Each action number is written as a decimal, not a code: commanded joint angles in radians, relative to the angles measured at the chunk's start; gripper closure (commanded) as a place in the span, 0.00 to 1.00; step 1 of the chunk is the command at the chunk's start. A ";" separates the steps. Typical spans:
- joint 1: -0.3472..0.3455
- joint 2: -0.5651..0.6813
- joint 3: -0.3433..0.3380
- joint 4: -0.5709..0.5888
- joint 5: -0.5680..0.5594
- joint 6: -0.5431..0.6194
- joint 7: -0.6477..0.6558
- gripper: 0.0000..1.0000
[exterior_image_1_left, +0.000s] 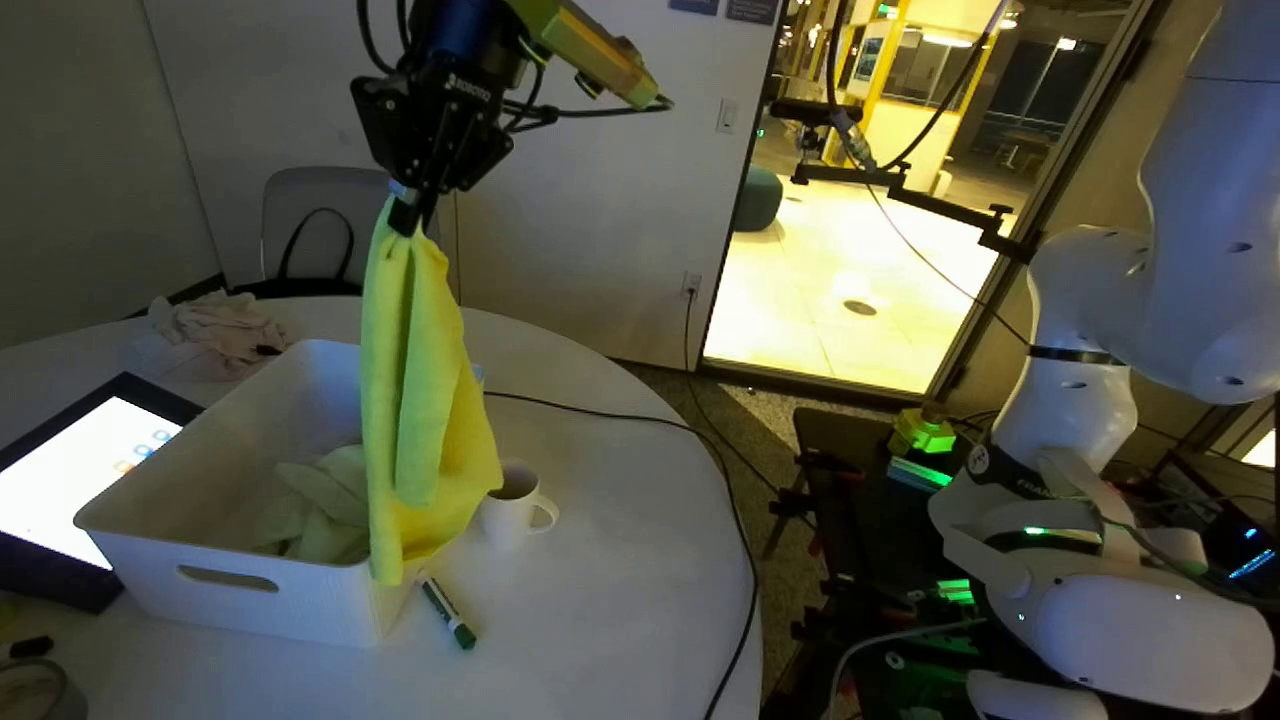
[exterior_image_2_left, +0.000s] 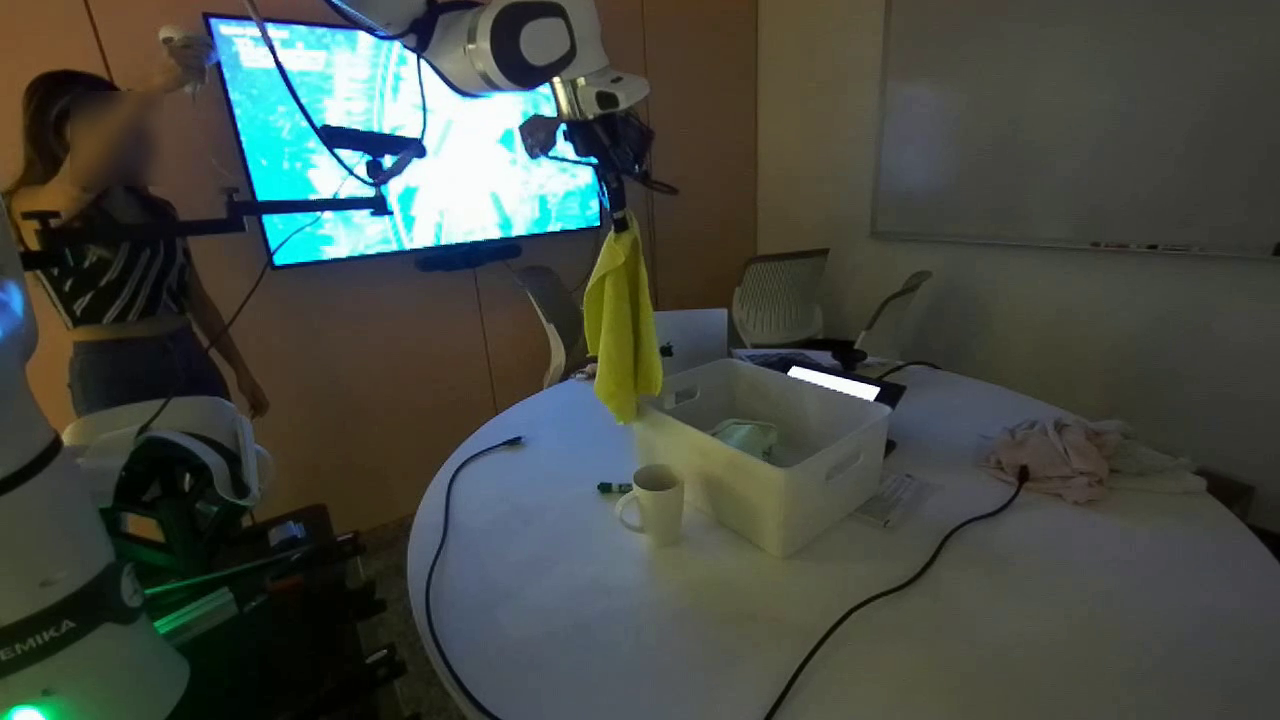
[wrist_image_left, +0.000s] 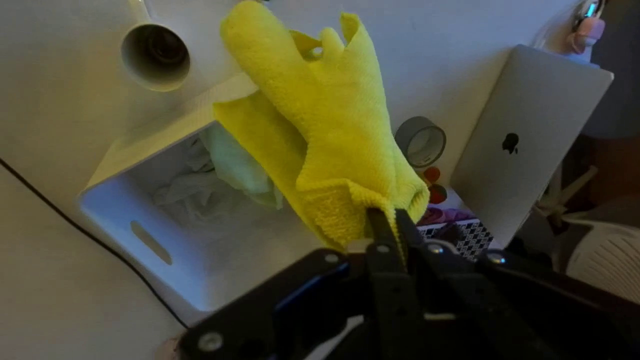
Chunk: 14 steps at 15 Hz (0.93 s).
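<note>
My gripper (exterior_image_1_left: 408, 215) is shut on one end of a yellow cloth (exterior_image_1_left: 425, 400). The gripper also shows in an exterior view (exterior_image_2_left: 619, 220) and in the wrist view (wrist_image_left: 391, 216). The cloth hangs down in folds in both exterior views (exterior_image_2_left: 622, 325); in the wrist view (wrist_image_left: 340, 120) it covers part of the bin. A white bin (exterior_image_1_left: 310, 603) stands on the table, and the cloth hangs at its mug-side edge. Pale crumpled cloths (wrist_image_left: 235, 160) lie inside the bin. A white mug (exterior_image_2_left: 660, 510) stands beside the bin. A green marker (exterior_image_1_left: 447, 608) lies near it.
A laptop (wrist_image_left: 530, 135) and a grey tape roll (wrist_image_left: 420, 141) are beyond the bin. A tablet with a lit screen (exterior_image_1_left: 85, 480) and a pink cloth pile (exterior_image_2_left: 1060, 458) lie on the table. A black cable (exterior_image_2_left: 900, 590) crosses it. A person (exterior_image_2_left: 130, 250) stands behind the robot base.
</note>
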 joint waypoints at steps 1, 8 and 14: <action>0.002 0.089 -0.012 0.209 -0.049 -0.130 0.063 0.99; 0.006 0.291 -0.048 0.551 -0.064 -0.263 0.056 0.99; 0.005 0.492 -0.088 0.810 -0.055 -0.347 0.052 0.99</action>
